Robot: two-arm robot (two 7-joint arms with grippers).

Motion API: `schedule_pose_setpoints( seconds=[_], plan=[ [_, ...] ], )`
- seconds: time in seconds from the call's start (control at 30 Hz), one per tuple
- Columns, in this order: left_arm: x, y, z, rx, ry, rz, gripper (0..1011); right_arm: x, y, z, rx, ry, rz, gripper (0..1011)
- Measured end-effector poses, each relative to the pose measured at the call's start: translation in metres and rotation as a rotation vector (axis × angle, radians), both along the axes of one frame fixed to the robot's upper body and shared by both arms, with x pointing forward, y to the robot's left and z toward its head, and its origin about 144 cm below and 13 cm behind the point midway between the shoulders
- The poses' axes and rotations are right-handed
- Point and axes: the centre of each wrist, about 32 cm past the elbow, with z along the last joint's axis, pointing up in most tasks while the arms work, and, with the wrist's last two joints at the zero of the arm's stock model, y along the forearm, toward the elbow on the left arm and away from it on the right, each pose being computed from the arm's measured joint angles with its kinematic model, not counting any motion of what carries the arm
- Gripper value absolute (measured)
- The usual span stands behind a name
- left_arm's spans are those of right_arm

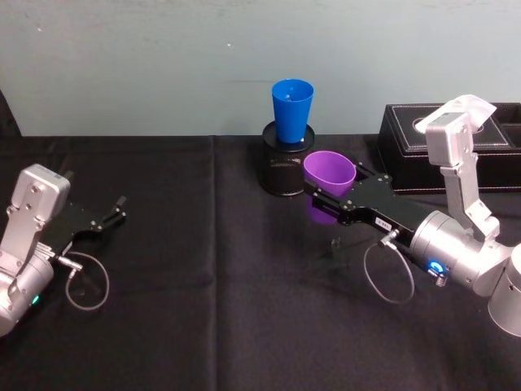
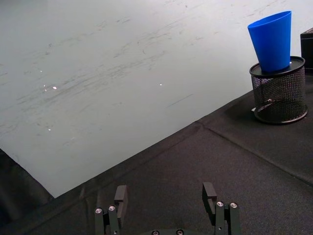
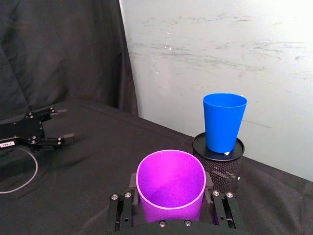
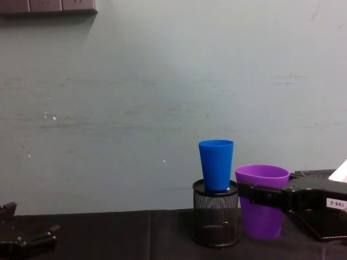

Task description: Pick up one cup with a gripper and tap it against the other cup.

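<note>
Nearest the robot, the left gripper (image 1: 110,213) sits low over the black tablecloth (image 1: 203,309) way off on the left, fingers spread with nothing between them. On the right, the right gripper (image 1: 335,195) reaches in toward the middle and is clamped around the purple tumbler (image 1: 329,171), one finger on each side, cup upright with the mouth up. Can't tell if its base is off the cloth or not. Just behind and left of it is a black wire-mesh pen pot (image 1: 282,171), with the blue tumbler (image 1: 291,110) standing upright in its top. Purple rim is well below the blue one and to its front right, a clear gap apart. Further back right there's a black box (image 1: 407,151), then the pale wall (image 1: 163,65).
</note>
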Motion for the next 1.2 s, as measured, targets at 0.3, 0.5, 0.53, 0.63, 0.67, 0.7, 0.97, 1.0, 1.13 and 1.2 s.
schedule_pose_setpoints(
  seconds=[0.3,0.5,0.53,0.63,0.67,0.7,0.97,1.0,1.13,1.2],
  plan=[
    [0.0,0.0,0.0,0.0,0.0,0.0,1000,0.003,0.001,0.0,-0.004,0.002,0.004,730],
    [0.0,0.0,0.0,0.0,0.0,0.0,1000,0.014,0.006,0.002,-0.006,0.003,0.006,730],
    [0.0,0.0,0.0,0.0,0.0,0.0,1000,0.016,0.007,0.002,-0.005,0.003,0.005,730],
    [0.0,0.0,0.0,0.0,0.0,0.0,1000,0.029,0.011,0.005,0.002,0.003,-0.003,730],
    [0.0,0.0,0.0,0.0,0.0,0.0,1000,0.029,0.011,0.005,0.002,0.003,-0.003,730],
    [0.0,0.0,0.0,0.0,0.0,0.0,1000,0.035,0.013,0.006,0.001,0.003,-0.01,730],
    [0.0,0.0,0.0,0.0,0.0,0.0,1000,0.073,0.044,0.013,-0.012,0.026,-0.104,730],
    [0.0,0.0,0.0,0.0,0.0,0.0,1000,0.075,0.048,0.013,-0.012,0.029,-0.114,730],
    [0.0,0.0,0.0,0.0,0.0,0.0,1000,0.078,0.054,0.014,-0.01,0.035,-0.132,730],
    [0.0,0.0,0.0,0.0,0.0,0.0,1000,0.08,0.057,0.014,-0.007,0.039,-0.14,730]
  ],
)
